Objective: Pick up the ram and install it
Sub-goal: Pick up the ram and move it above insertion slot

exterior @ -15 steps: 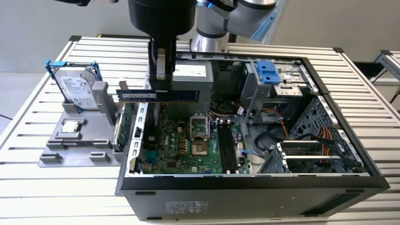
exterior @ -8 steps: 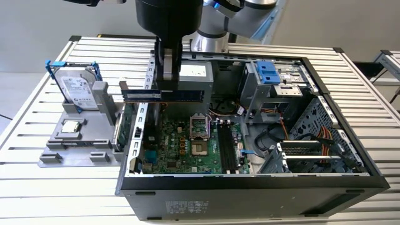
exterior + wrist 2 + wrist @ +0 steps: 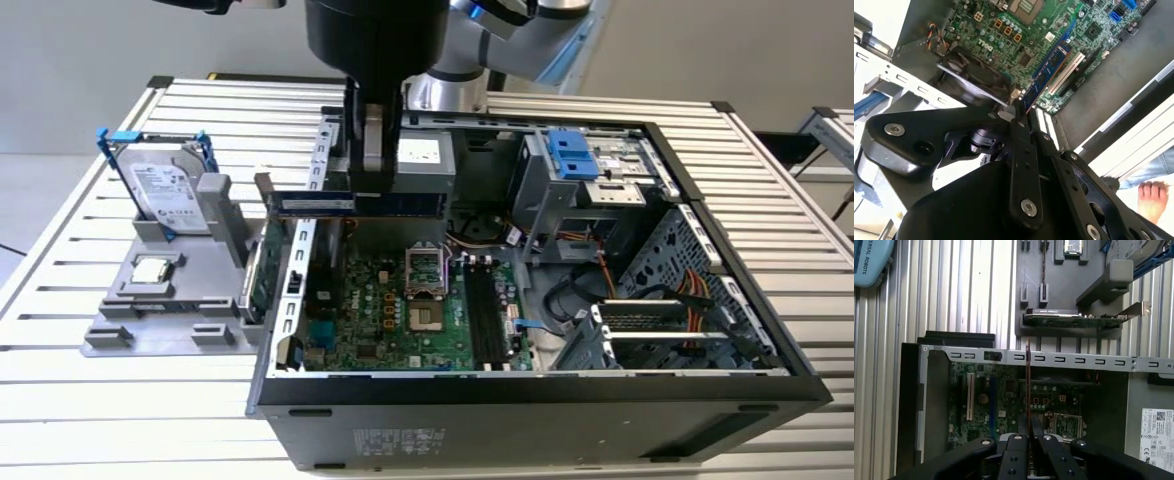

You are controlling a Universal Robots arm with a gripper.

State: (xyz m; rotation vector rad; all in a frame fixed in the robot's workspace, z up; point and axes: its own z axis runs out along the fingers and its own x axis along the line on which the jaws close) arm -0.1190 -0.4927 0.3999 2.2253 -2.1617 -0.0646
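Slatted metal table (image 3: 80, 400) carries an open computer case (image 3: 534, 420). My gripper (image 3: 378, 195) hangs above its motherboard (image 3: 387, 310), fingers (image 3: 1036, 430) clamped on the ram (image 3: 314, 204).

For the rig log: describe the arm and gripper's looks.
The arm is silver-grey tubing with blue joint caps, ending in a wide black cylinder. The gripper is matte black: flat jointed link bars held by silver screws, narrowing to two slim fingers.
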